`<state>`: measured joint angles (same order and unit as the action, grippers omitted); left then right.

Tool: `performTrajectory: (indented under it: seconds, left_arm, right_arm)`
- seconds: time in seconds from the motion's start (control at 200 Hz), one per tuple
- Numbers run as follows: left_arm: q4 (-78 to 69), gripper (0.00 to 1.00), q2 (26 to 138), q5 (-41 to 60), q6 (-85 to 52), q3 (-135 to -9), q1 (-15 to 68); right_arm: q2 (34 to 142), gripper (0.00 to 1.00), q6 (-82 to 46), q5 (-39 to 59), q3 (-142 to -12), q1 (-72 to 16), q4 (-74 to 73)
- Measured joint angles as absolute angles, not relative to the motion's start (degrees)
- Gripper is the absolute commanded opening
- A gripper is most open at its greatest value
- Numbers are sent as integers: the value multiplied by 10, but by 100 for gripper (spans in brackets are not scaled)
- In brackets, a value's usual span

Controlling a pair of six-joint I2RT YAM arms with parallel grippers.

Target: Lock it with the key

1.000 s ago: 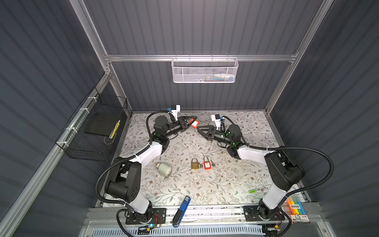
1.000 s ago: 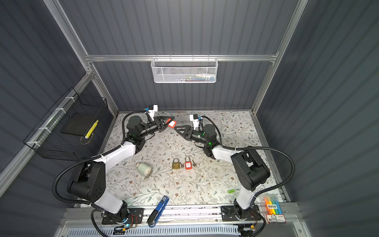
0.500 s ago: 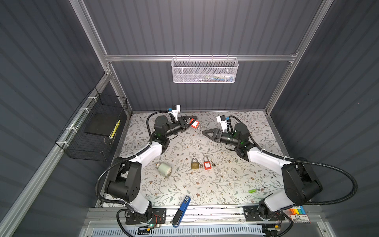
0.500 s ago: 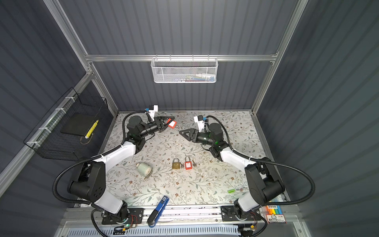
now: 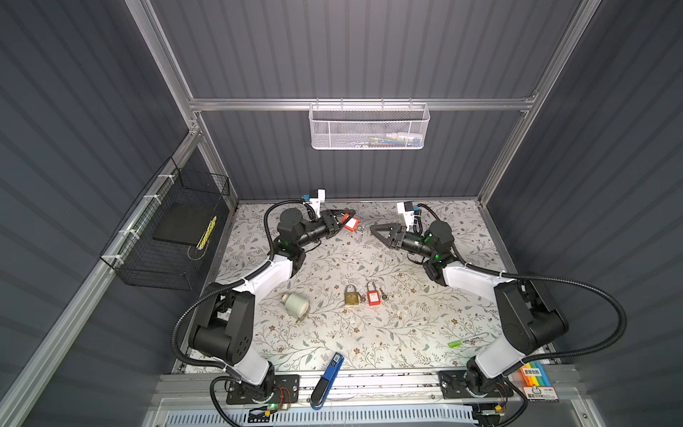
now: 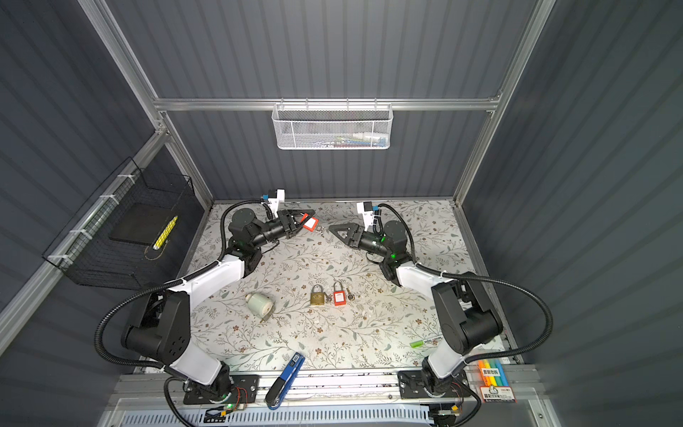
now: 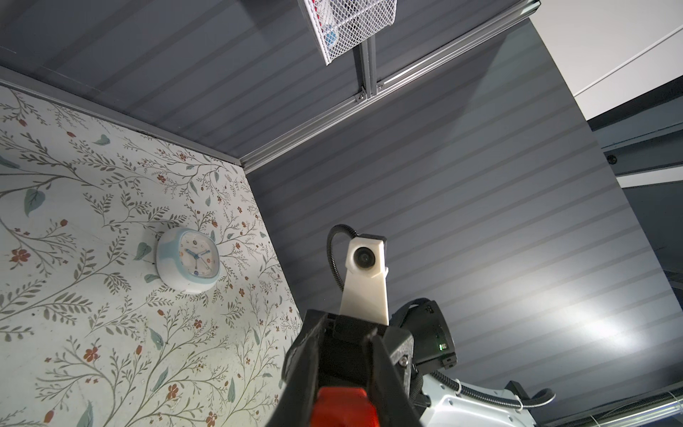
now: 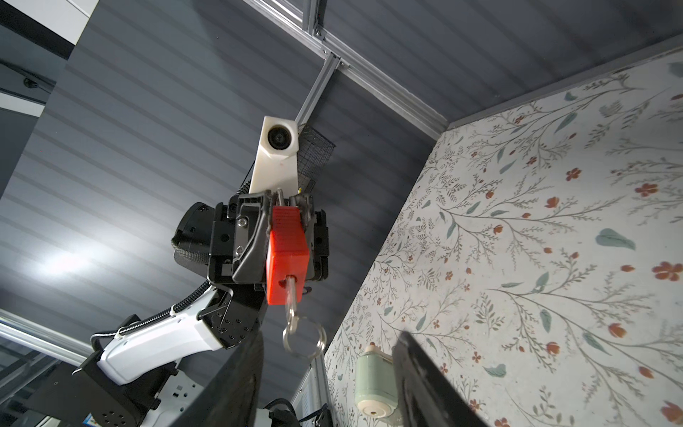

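Left jaws clamp red padlock (image 5: 350,223); right jaws gape empty; white basket (image 5: 332,130) holds oddments.

The lock (image 8: 286,255) is matt ribbed red plastic, its key (image 8: 292,295) shiny metal, the tabletop (image 8: 517,258) matt.

The red padlock (image 7: 342,406) is being cut off by the left wrist view's edge, and most of its shackle is being hidden inside the left gripper (image 8: 284,244). The key (image 5: 360,229) is being rendered way too small in both top views. The pale green cylinder (image 8: 371,380) is being partly covered by the right gripper (image 8: 330,336). Whatever's in the white mesh basket (image 5: 369,129) isn't being resolved.
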<state>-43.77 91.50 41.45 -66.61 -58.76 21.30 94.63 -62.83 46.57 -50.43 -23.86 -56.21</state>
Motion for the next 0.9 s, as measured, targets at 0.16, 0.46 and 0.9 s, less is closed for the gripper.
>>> performTrajectory:
  seconds: [0.16, 0.46, 0.9]
  left_arm:
    - [-437, 0, 915, 415, -666, -588, 213]
    - [-437, 0, 915, 415, -666, -588, 213]
    - [-437, 0, 915, 416, -667, -588, 212]
  right_arm:
    - [968, 51, -648, 470, -528, -261, -583]
    - [990, 20, -683, 481, -551, -267, -627]
    - [1020, 0, -730, 495, -562, -266, -668]
